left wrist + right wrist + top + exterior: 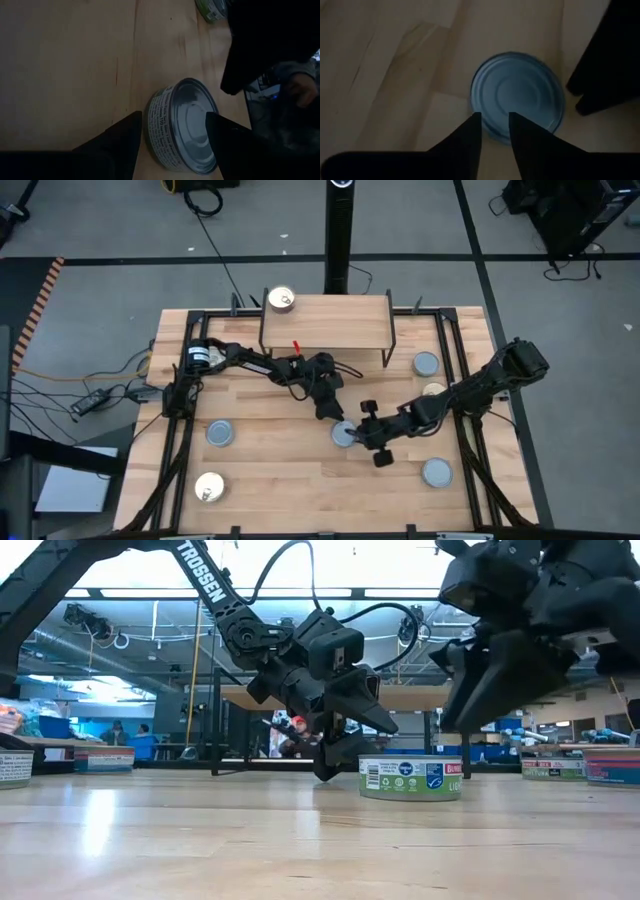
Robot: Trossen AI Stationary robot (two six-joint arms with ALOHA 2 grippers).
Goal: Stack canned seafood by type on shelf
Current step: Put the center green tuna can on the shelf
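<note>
A blue-grey-lidded tin with a green label stands flat on the table in front of the shelf. My left gripper is open and low at the table. It reaches from the far left toward this tin. My right gripper hovers just above the tin's right side, pointing down, its fingers only narrowly open. A gold-lidded tin sits on the shelf's far left corner. My left gripper has a finger close beside the tin's labelled wall and the other finger over the lid. I cannot tell whether either finger touches the tin, which rests flat on the table.
More tins stand on the table: a blue-grey one and a gold one on the left, two blue-grey ones on the right, and a gold one partly under the right arm. A black pole rises behind the shelf.
</note>
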